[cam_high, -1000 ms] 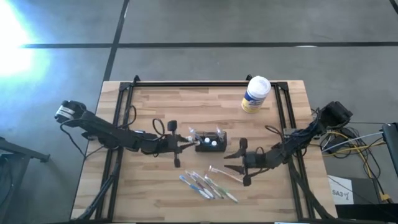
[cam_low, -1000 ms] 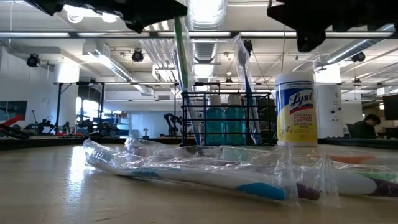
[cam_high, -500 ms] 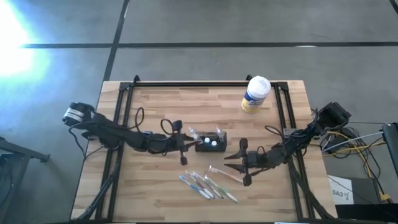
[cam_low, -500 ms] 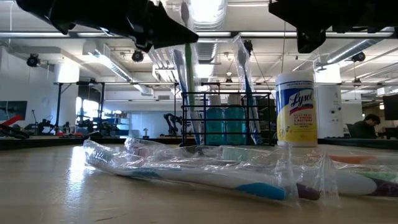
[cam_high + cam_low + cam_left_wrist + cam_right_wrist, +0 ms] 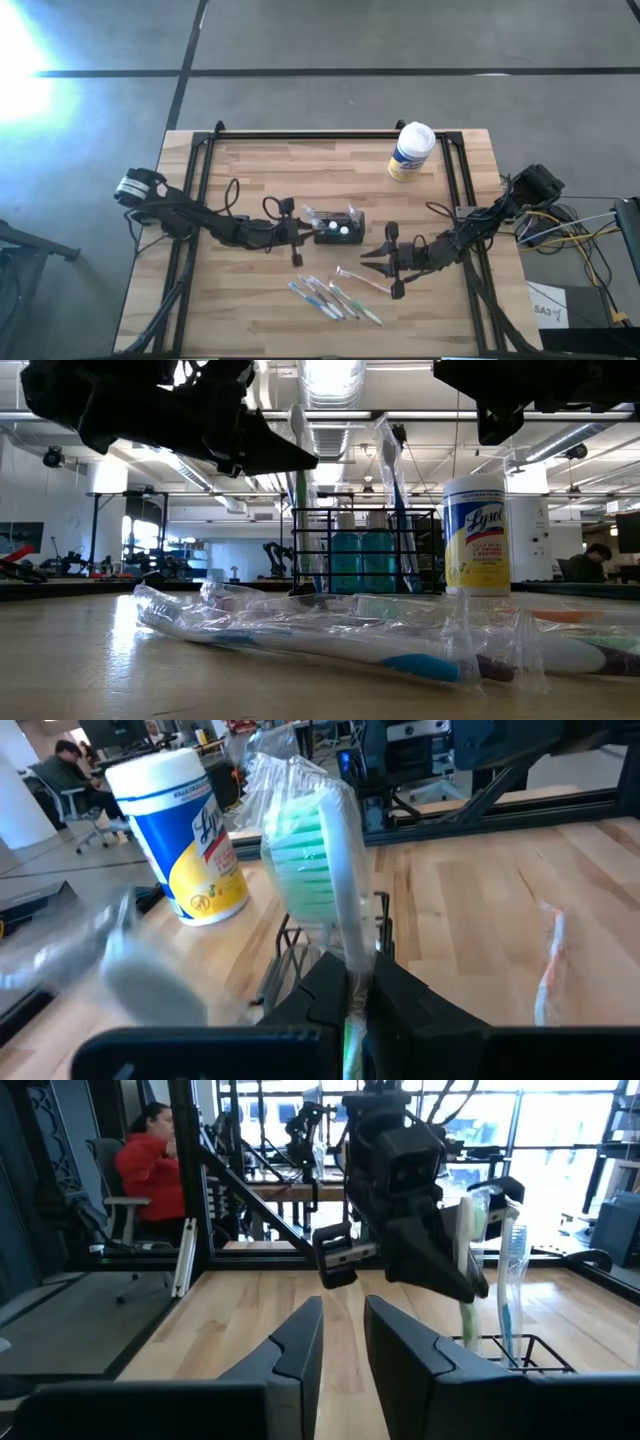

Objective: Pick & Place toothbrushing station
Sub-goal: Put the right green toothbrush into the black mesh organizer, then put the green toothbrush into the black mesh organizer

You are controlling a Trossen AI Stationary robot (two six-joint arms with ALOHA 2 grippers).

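From above, the wooden counter (image 5: 250,165) carries the toothbrushing station (image 5: 337,229) mid-surface, just beside the left end effector (image 5: 297,236), which, seen from its wrist, pinches a wrapped toothbrush (image 5: 325,870), while the right end effector (image 5: 377,262) hovers nearby, fingers apart, holding nothing.

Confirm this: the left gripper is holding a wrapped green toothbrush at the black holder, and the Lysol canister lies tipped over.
One error: the Lysol canister stands upright, as the low view shows. The left gripper does hold the wrapped green toothbrush at the black holder.
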